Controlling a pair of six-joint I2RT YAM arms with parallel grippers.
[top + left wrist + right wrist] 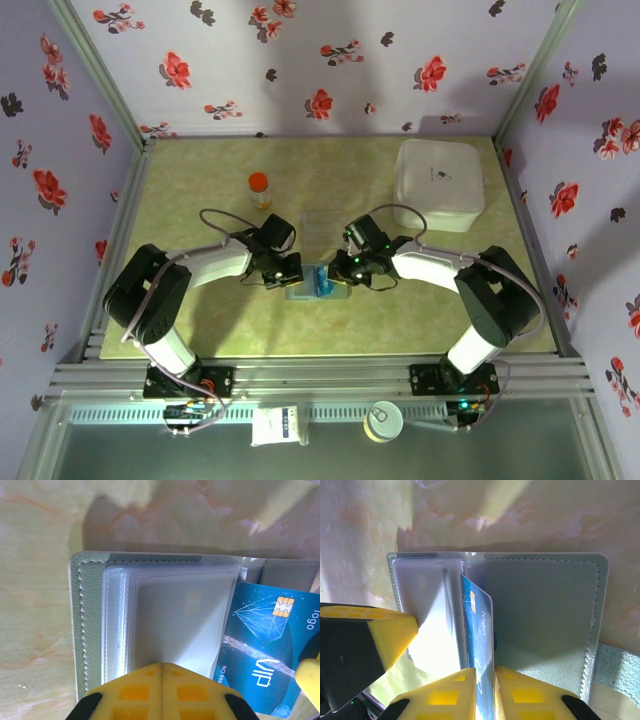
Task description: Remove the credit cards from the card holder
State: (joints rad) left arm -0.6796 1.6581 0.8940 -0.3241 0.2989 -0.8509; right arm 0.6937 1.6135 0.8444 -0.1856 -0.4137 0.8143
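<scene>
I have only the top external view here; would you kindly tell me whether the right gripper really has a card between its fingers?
Observer: Yes. In the right wrist view the right gripper is partly open around a blue card, which stands on edge near the fold of the open card holder.
Operator: Thank you. Is the left gripper open?
Observer: No. The left gripper is shut, with its tips at the edge of the holder's clear sleeves.
Operator: Is anything printed on the card?
Observer: It has a gold chip and "VIP" in white letters.
</scene>
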